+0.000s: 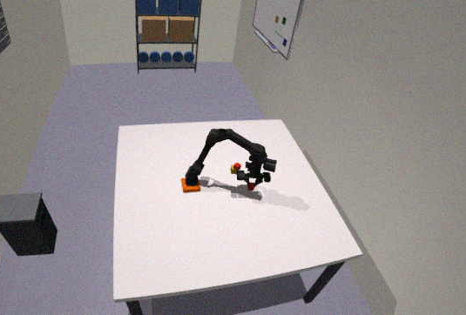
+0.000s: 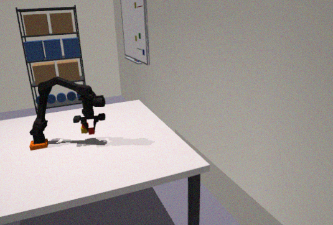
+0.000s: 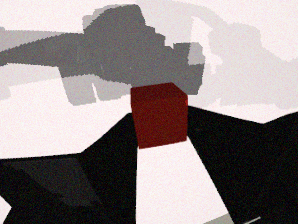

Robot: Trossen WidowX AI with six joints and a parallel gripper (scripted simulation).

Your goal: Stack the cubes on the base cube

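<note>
Hand (image 3: 160, 156) clamps the red cube (image 3: 158, 115) between its fingertips, over the table (image 3: 40, 3).

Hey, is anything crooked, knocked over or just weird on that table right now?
Nothing stands out. The tool is shut on a red cube, gripped squarely between its fingers. The yellow base cube stands upright with the other red cube on top. No damage is visible.

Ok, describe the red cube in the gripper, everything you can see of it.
The red cube is small, plain and matte, dark red, with sharp edges and no markings. It sits between the black fingers of the gripper, which is shut on it, touching both sides. It looks roughly level, low over the white table, a few cube widths from the yellow base cube.
</note>
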